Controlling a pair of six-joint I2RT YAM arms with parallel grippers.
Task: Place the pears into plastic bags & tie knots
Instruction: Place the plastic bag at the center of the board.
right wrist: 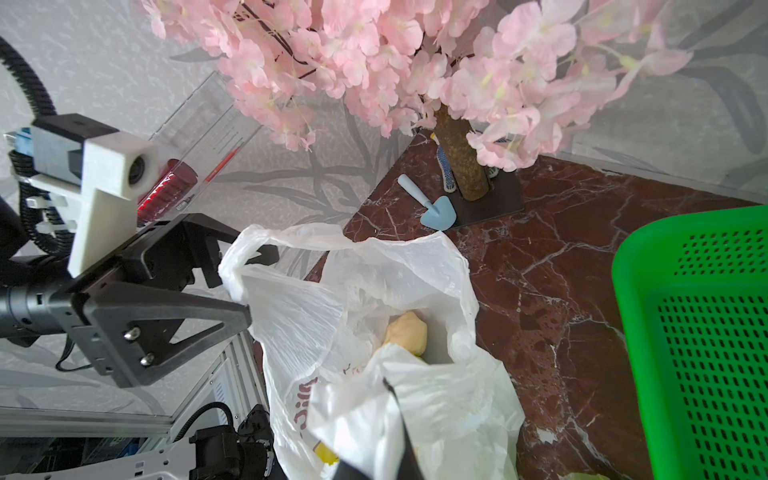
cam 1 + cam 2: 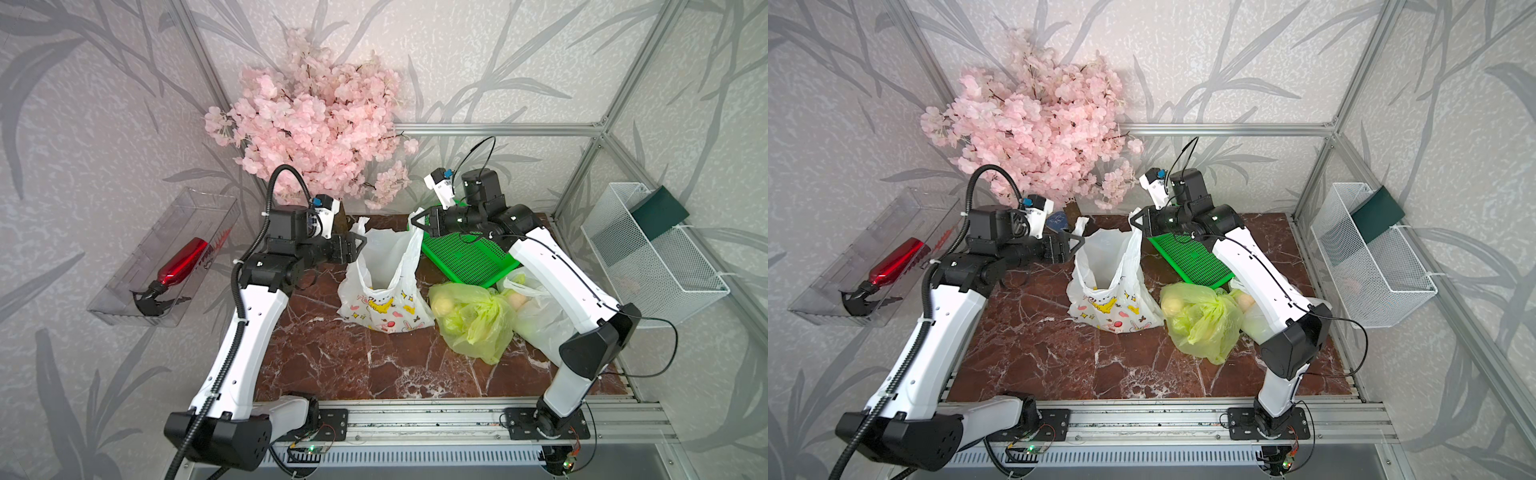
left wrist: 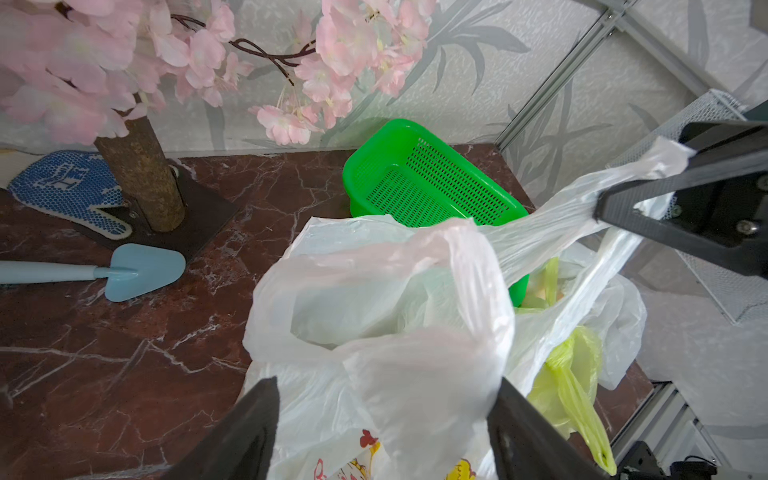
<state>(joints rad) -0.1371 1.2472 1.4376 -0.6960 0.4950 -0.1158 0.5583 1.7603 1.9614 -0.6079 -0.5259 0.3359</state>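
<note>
Bags of thin, crinkly plastic sit on a red-brown, marble-veined table [image 2: 332,365]. In the middle, a white handled carrier bag with cartoon prints [image 2: 384,303] stands open and slack. One pale yellowish pear [image 1: 405,332] lies at its bottom.

The right claw [image 2: 414,221] is pinched together on one handle of this bag, holding the strap taut. The left claw [image 3: 386,386] has its black jaws apart, and the other handle drapes loosely between them.

Just beside this bag, toward the right arm, a translucent yellow-green bag [image 2: 473,320] bulges around a rounded pear [image 2: 441,307]. Its top is bunched into what looks like a knot [image 2: 496,301].

Touching it is a second white bag [image 2: 536,320], partly hidden by the right arm, with pale fruit [image 2: 517,299] inside. Behind them lies a perforated bright green plastic basket [image 2: 461,257].
</note>
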